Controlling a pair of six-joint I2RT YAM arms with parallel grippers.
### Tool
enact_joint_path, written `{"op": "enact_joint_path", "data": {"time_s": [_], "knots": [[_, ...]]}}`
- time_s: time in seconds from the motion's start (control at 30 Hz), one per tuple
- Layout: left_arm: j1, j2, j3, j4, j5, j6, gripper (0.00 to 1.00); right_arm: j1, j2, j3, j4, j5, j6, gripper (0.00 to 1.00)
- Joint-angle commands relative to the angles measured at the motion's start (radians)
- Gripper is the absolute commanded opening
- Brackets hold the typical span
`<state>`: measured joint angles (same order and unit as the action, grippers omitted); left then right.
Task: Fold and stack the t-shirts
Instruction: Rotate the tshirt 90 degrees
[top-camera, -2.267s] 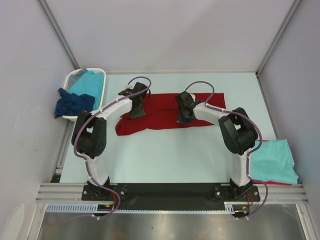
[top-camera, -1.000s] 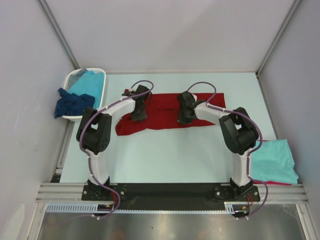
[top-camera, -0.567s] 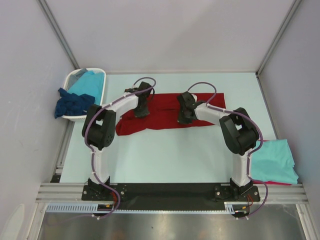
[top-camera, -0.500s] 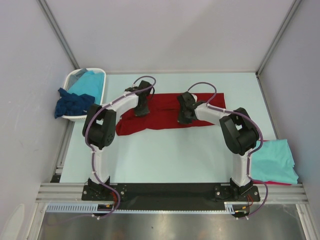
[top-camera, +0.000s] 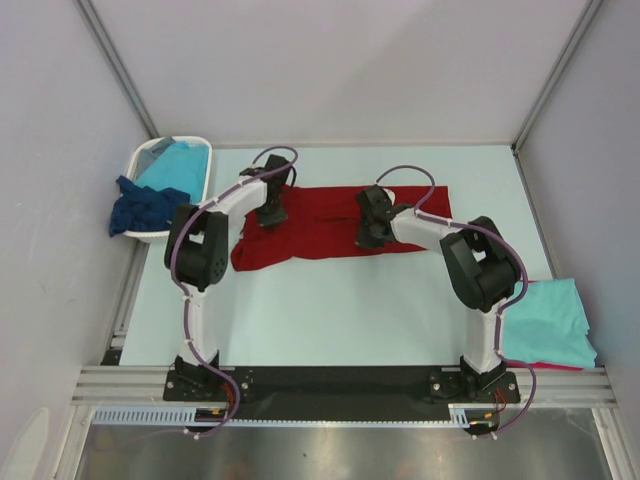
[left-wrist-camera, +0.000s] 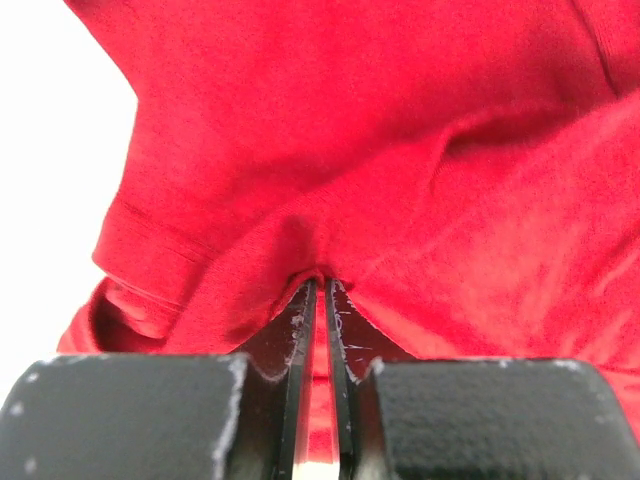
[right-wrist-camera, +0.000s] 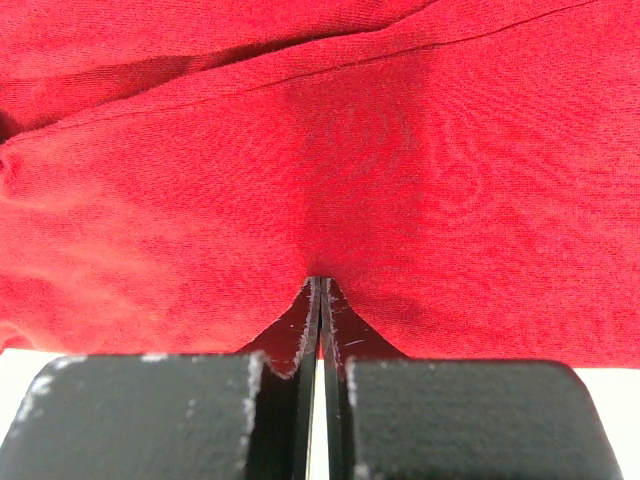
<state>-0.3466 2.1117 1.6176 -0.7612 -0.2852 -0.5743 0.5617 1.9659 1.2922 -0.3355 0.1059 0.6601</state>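
- The red shirt (top-camera: 322, 220) lies spread flat across the far middle of the desk (top-camera: 330, 300).
- The left hand (left-wrist-camera: 320, 285) is closed, pinching a pucker of its cloth.
- The right hand (right-wrist-camera: 318, 282) is closed, resting on the cloth just inside its near edge.

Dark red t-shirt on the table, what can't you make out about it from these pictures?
- Top view: the arms cover where the left pincer and right pincer meet the dark red t-shirt.
- Wrist views: frame edges cut off its outline.
- Top view: the red shirt under the turquoise t-shirt shows only an edge.
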Motion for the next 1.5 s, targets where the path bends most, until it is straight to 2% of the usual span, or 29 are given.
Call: {"op": "enact_joint_path", "data": {"time_s": [0.0,0.27,0.47,0.63,0.8,0.87,1.2,1.33,1.37,1.47], "knots": [[0.049,0.021,0.102,-0.023,-0.034,0.010,0.12,0.014,0.005,-0.044,-0.080,-0.011,-0.008,0.00],[0.067,0.083,0.287,-0.085,-0.045,0.022,0.11,0.014,0.008,-0.047,-0.077,-0.015,-0.010,0.00],[0.081,0.113,0.350,-0.119,-0.028,0.017,0.11,0.012,0.013,-0.050,-0.076,-0.017,-0.011,0.00],[0.058,-0.002,0.216,-0.099,-0.029,-0.018,0.11,0.012,0.019,-0.047,-0.071,-0.020,-0.010,0.00],[0.008,-0.168,-0.019,-0.008,-0.060,-0.012,0.34,0.015,0.030,-0.036,-0.065,-0.028,-0.008,0.00],[0.003,-0.189,-0.058,0.005,-0.062,-0.001,0.36,0.017,0.033,-0.030,-0.065,-0.025,-0.008,0.00],[-0.037,-0.184,-0.105,0.016,-0.062,0.001,0.36,0.024,0.034,-0.024,-0.068,-0.020,-0.007,0.00],[-0.052,-0.173,-0.116,0.022,-0.042,-0.006,0.30,0.023,0.030,-0.028,-0.069,-0.014,-0.004,0.00],[-0.057,-0.176,-0.120,0.022,-0.037,-0.012,0.26,0.021,0.030,-0.028,-0.071,-0.014,-0.005,0.00],[-0.086,-0.196,-0.145,0.042,-0.037,-0.010,0.23,0.023,0.033,-0.033,-0.069,-0.014,-0.001,0.00]]}}
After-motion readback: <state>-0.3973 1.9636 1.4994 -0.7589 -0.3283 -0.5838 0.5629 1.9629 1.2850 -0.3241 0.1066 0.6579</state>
